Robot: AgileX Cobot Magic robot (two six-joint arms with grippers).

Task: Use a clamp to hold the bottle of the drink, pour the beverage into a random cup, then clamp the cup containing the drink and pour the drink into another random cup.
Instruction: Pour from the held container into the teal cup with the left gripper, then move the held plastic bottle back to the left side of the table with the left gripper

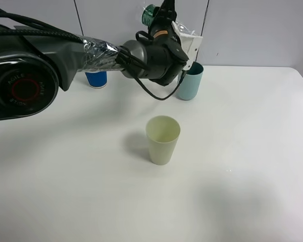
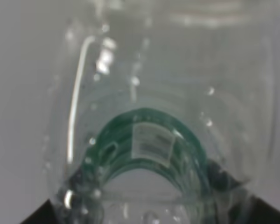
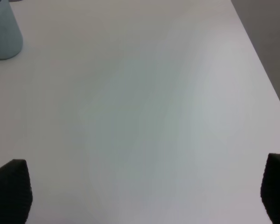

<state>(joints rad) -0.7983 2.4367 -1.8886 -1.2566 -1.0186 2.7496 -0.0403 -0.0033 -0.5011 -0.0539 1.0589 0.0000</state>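
Across a white desk (image 1: 252,151), the robot's left arm (image 1: 50,60) reaches from the near left toward the far wall. Its left hand (image 1: 170,30) is clamped tight on a small clear bottle (image 1: 183,30), held tipped in the air just above a teal cup (image 1: 190,83) standing upright at the back. Whether any liquid is falling cannot be made out. A pale green cup (image 1: 163,138) stands upright alone near the middle of the desk, well apart from the teal one. A blue-and-white paper cup (image 1: 96,79) sits at the back left, partly hidden behind the arm. Up close, the bottle's ribbed wall carries droplets and a green label (image 2: 151,144). The right hand (image 3: 144,196) hangs over bare desk, its dark fingertips (image 3: 11,186) spread wide and gripping nothing.
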